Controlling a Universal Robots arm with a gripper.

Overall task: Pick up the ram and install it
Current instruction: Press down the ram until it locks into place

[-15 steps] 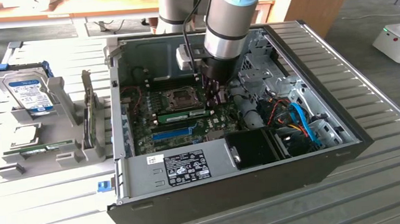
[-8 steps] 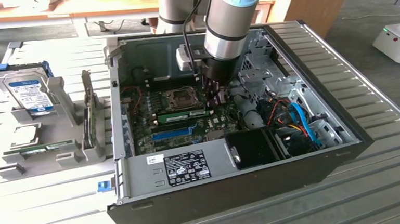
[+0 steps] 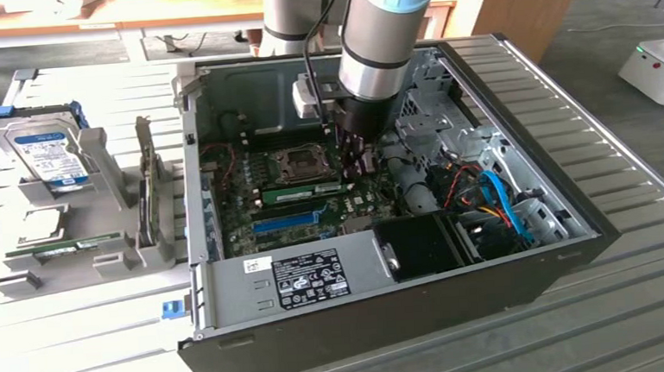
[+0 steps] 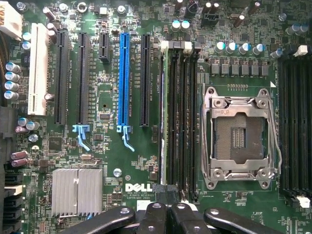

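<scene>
The ram (image 3: 307, 190) is a thin green stick standing on edge in a memory slot of the motherboard (image 3: 310, 213), just beside the CPU socket (image 3: 303, 161). From the wrist it shows edge-on as a pale strip (image 4: 165, 122) along the slot. My gripper (image 3: 357, 160) reaches down into the open case at the stick's end nearest the exterior view's right. Its black fingers (image 4: 153, 214) are shut together, my gripper (image 4: 165, 207) standing right over that end. Whether the tips pinch the stick or only rest on it is hidden.
The black PC case (image 3: 567, 249) lies open on a slatted metal table. Left of it, a grey holder (image 3: 106, 260) carries a hard drive (image 3: 47, 151), an upright expansion card (image 3: 145, 184) and another green stick (image 3: 65, 248). Blue cables (image 3: 506, 206) and a fan shroud (image 3: 422, 245) crowd the case's right side.
</scene>
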